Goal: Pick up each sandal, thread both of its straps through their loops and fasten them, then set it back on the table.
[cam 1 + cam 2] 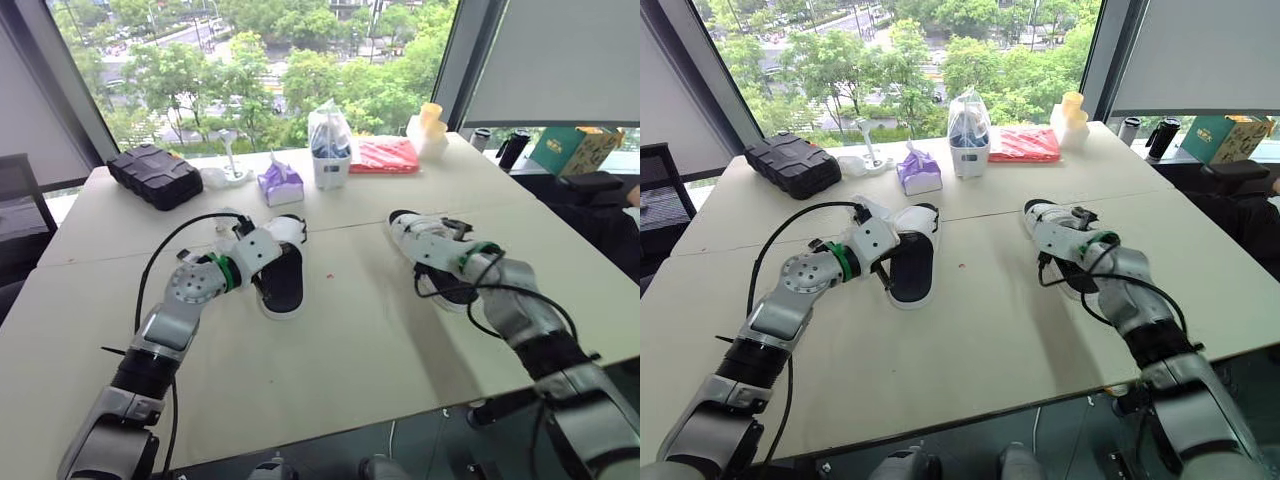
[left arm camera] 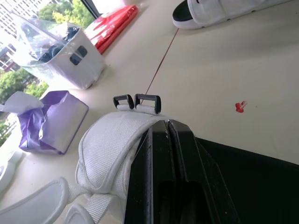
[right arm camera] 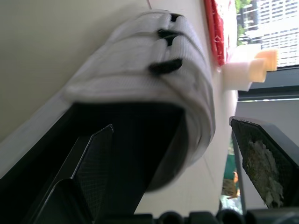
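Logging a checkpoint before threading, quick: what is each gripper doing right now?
Left gripper: shut at a strap of the left sandal; whether it pinches it cannot be told.
Right gripper: open, at the right sandal.

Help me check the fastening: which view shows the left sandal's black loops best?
The left wrist view: both loops sit close, unobstructed, beside the white strap. The eye views show the sandal lying flat, loops too small to tell.
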Tool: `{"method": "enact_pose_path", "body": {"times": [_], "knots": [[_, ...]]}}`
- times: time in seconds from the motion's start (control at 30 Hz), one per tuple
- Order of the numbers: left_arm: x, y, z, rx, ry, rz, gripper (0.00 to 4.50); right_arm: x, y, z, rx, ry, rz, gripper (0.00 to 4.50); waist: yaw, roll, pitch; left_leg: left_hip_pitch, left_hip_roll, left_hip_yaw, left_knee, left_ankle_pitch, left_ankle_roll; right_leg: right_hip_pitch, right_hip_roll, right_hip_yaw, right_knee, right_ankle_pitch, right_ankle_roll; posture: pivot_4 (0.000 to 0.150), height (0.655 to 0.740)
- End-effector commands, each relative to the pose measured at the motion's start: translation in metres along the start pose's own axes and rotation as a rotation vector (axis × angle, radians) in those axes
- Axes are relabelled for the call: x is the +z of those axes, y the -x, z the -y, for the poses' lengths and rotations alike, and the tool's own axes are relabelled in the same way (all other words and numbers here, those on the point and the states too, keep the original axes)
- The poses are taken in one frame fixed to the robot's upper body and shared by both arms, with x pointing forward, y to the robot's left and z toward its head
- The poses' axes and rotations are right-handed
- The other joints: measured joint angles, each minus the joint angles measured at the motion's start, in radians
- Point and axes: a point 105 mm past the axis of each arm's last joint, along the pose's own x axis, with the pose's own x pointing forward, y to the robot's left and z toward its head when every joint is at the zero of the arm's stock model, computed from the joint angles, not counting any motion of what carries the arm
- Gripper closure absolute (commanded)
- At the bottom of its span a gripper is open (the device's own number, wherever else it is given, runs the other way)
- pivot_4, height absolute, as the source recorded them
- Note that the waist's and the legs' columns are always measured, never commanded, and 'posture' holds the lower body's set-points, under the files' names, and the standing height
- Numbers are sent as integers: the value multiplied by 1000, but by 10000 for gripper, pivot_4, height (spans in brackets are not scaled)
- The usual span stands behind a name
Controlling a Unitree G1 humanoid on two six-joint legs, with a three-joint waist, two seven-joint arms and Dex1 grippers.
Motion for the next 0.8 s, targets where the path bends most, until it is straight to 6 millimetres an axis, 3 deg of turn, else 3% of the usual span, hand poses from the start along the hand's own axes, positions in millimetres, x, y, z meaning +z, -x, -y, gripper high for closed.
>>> {"method": "enact_pose_path", "body": {"times": [0.03,0.2,0.37,0.5,0.63,0.8], "knots": [[25,-1,-5,12,-55,38,45000,20,32,-5,120,-107,131,349,0,0,0,0,0,0,0,0,0,0,0,0,0,0,0,1500,7400],[30,0,-5,18,-126,4,45000,36,58,-5,198,-156,242,349,-3,0,0,1,1,0,0,0,0,0,1,0,0,0,0,1500,7400],[37,2,-8,66,-323,-71,22168,71,91,-10,304,-199,449,0,3,0,0,0,1,0,0,0,0,0,0,0,0,0,0,1500,7400],[37,-6,-7,110,-379,-150,1953,76,92,-7,299,-222,473,0,15,-1,1,0,0,0,1,0,0,1,0,0,-1,0,0,1500,7400],[25,-10,-4,105,-378,-218,476,88,94,-4,303,-205,508,0,17,-1,1,0,1,0,1,0,0,0,0,0,-2,0,0,1500,7400],[10,-19,-19,143,-450,-300,476,102,97,-3,307,-200,547,0,24,-1,1,-1,1,0,1,0,0,0,0,0,-1,0,0,1500,7400]]}}
